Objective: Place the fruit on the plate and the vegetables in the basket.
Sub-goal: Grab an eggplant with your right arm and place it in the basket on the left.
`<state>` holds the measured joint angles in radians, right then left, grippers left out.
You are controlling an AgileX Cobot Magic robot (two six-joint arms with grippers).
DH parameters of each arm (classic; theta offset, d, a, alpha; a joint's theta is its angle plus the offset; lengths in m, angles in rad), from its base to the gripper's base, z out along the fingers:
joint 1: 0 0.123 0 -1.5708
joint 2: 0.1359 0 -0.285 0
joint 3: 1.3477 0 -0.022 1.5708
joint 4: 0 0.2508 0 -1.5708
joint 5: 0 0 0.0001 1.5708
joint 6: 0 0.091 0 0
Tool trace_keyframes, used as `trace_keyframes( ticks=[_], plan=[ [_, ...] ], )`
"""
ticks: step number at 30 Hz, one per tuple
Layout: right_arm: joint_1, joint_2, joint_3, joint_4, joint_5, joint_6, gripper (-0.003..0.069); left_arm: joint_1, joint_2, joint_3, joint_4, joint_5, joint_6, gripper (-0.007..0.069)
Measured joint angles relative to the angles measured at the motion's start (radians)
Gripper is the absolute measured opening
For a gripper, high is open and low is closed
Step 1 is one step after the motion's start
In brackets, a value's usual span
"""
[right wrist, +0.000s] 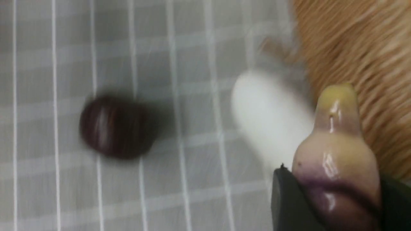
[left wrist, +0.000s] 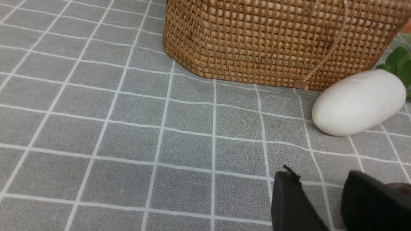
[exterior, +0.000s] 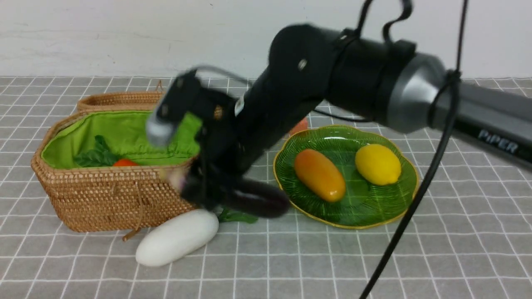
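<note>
My right gripper [exterior: 203, 187] is shut on the glossy dark purple aubergine [exterior: 257, 199], held well above the cloth at the basket's [exterior: 104, 195] front right corner. In the right wrist view the aubergine [right wrist: 337, 166] sits between the fingers. An orange-red carrot [exterior: 124, 162] with green leaves lies in the basket. The white vegetable [exterior: 178, 236] rests on the cloth against the basket's front. The mango-like fruit [exterior: 319, 174] and the lemon [exterior: 377, 164] lie on the green plate [exterior: 361, 207]. A round dark fruit [right wrist: 117, 126] sits on the cloth. My left gripper [left wrist: 321, 179] hangs open over the cloth near the white vegetable [left wrist: 358, 102].
The woven lid [exterior: 120, 99] stands behind the basket. A small orange object [exterior: 300, 124] shows behind my right arm, beyond the plate. A black cable [exterior: 415, 199] hangs down in front of the plate's right side. A grey checked cloth [exterior: 457, 257] covers the table.
</note>
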<state>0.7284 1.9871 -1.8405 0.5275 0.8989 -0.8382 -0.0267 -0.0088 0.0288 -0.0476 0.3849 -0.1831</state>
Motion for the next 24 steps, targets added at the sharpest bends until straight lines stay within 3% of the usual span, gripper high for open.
trace_keyframes(
  ticks=[4, 10, 19, 22, 24],
  plan=[
    [-0.036, 0.001, 0.000, 0.188, -0.156, -0.034, 0.0278, 0.000, 0.000, 0.000, 0.000, 0.000, 0.000, 0.0239],
    [-0.041, 0.023, -0.036, 0.422, -0.278, -0.248, 0.0278, 0.000, 0.000, 0.000, 0.000, 0.000, 0.000, 0.0239],
    [-0.041, 0.101, -0.148, 0.578, -0.371, -0.407, 0.0278, 0.000, 0.000, 0.000, 0.000, 0.000, 0.000, 0.0239],
    [-0.041, 0.161, -0.197, 0.776, -0.440, -0.636, 0.0278, 0.000, 0.000, 0.000, 0.000, 0.000, 0.000, 0.0239],
    [-0.041, 0.178, -0.213, 0.833, -0.452, -0.714, 0.0278, 0.000, 0.000, 0.000, 0.000, 0.000, 0.000, 0.0239]
  ],
)
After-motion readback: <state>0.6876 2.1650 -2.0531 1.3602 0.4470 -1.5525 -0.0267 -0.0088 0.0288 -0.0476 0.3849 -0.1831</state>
